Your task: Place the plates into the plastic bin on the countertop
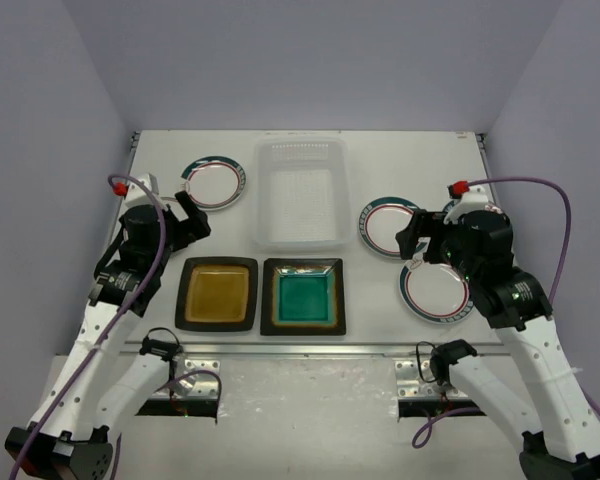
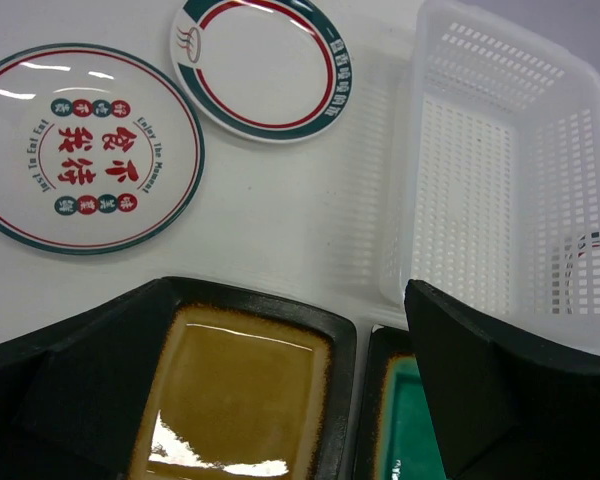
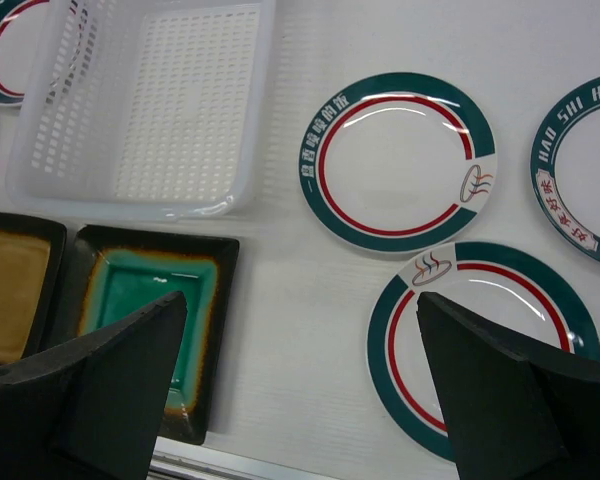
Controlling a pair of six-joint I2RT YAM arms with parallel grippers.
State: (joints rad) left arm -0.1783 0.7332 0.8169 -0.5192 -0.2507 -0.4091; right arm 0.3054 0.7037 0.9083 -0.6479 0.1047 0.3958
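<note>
The plastic bin (image 1: 300,195) stands empty at the back middle of the countertop (image 1: 380,160). The amber square plate (image 1: 217,293) and the teal square plate (image 1: 303,296) lie side by side at the front. A round plate (image 1: 214,183) lies at the back left. Two round plates (image 1: 388,225) (image 1: 435,292) lie at the right. My left gripper (image 1: 192,216) is open and empty above the amber plate's far edge (image 2: 235,385). The red-patterned plate (image 2: 88,148) lies to its left. My right gripper (image 1: 412,240) is open and empty, between the teal plate (image 3: 150,305) and a round plate (image 3: 480,340).
A third right-side round plate (image 3: 580,170) with lettering on its rim lies at the far right, mostly under my right arm in the top view. The metal front edge (image 1: 300,348) runs just in front of the square plates. Grey walls close in the table's sides and back.
</note>
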